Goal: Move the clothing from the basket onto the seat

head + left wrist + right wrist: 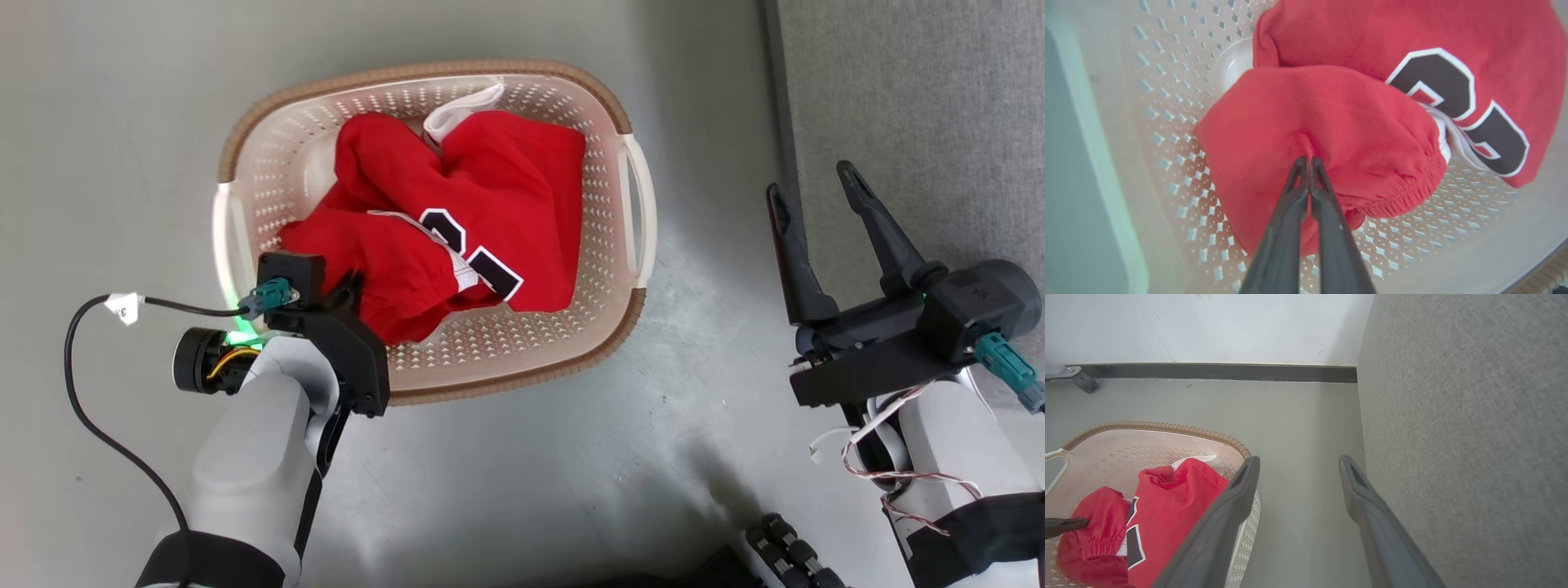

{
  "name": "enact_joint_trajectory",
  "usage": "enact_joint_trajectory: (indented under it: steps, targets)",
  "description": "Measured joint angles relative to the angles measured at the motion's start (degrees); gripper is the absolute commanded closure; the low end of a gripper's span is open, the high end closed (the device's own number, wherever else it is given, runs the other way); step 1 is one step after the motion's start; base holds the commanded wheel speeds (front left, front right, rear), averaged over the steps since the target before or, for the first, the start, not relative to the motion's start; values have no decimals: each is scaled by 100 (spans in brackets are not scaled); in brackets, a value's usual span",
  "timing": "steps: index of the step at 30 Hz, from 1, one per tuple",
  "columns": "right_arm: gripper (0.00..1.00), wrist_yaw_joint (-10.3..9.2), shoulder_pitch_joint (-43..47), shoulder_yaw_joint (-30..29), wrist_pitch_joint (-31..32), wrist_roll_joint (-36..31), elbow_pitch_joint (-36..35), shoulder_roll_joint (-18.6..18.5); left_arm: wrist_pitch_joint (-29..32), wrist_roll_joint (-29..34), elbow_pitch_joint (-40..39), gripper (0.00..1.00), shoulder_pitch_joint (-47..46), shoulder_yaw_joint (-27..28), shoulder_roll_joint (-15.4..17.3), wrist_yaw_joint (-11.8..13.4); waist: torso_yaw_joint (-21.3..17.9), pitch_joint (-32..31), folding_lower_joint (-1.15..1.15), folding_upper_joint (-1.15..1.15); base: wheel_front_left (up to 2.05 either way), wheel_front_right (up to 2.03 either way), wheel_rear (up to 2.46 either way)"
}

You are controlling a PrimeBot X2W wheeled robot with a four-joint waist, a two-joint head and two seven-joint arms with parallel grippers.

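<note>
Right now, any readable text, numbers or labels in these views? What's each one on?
Black white-edged numerals on the red garment: two digits, the first possibly "2", but folded and cut off, so not readable for sure.
Paper tag on the black cable: handwritten marks, too small to read.
Basket: no legible text.

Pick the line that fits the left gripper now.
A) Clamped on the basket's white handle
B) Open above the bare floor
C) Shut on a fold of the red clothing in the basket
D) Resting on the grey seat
C: in the left wrist view the left gripper has its fingertips together, pinching a fold of the red clothing inside the basket.
</note>
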Motion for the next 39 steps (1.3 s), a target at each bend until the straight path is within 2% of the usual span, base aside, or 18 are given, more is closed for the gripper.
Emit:
enact_joint_trajectory:
  steps: [10,19,29,39]
  targets:
    - [0,1,20,-41,0,0,197,-27,-356,-305,1,100,195,66,-22,-8,227,-361,0,0,0,0,0]
    - [0,1,107,-71,0,20,433,-69,-621,-624,-221,100,574,-154,-37,-8,426,-796,0,0,0,0,0]
    - [0,1,335,14,0,53,788,-51,-769,-1310,-948,100,1119,-632,-43,-8,703,-1598,-1,-1,0,0,0]
    - [0,1,502,154,1,116,1049,16,-858,-1474,-1573,100,1540,-828,-41,-8,966,-2416,-1,-1,0,0,0]
